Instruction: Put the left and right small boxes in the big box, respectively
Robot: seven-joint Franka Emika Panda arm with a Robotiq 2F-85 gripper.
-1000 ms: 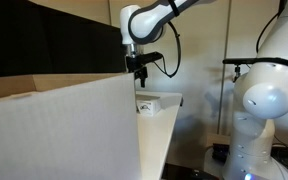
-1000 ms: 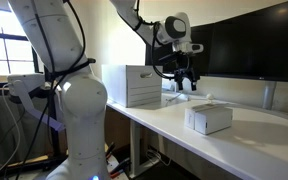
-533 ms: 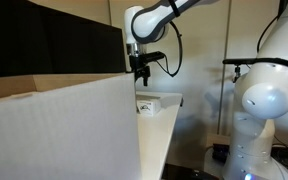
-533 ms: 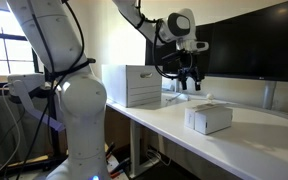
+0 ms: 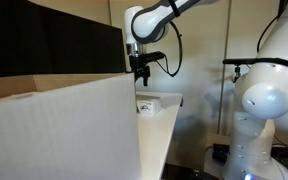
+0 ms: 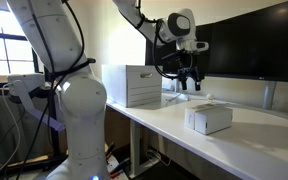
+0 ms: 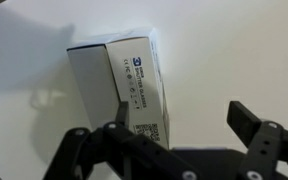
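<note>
A small white box [image 7: 114,80] with dark printed text lies on the white table right below my gripper in the wrist view. My gripper [image 7: 184,120] is open and empty, and its left finger overlaps the box's edge. In both exterior views the gripper [image 5: 140,72] [image 6: 187,83] hangs above the table. One small box [image 6: 209,118] lies on the table under the gripper [image 5: 147,103]. The big box, a pale carton, fills the foreground [image 5: 54,130] in one view and stands at the table's far end [image 6: 131,85] in the other.
My own white arm stands beside the table [image 5: 264,100] [image 6: 69,100]. A dark monitor stands behind the table [image 6: 249,45] [image 5: 44,40]. The table's edge [image 5: 169,130] runs close to the small box.
Between one second and half a second ago the gripper shifted slightly sideways away from the big box. Since then nothing has visibly moved.
</note>
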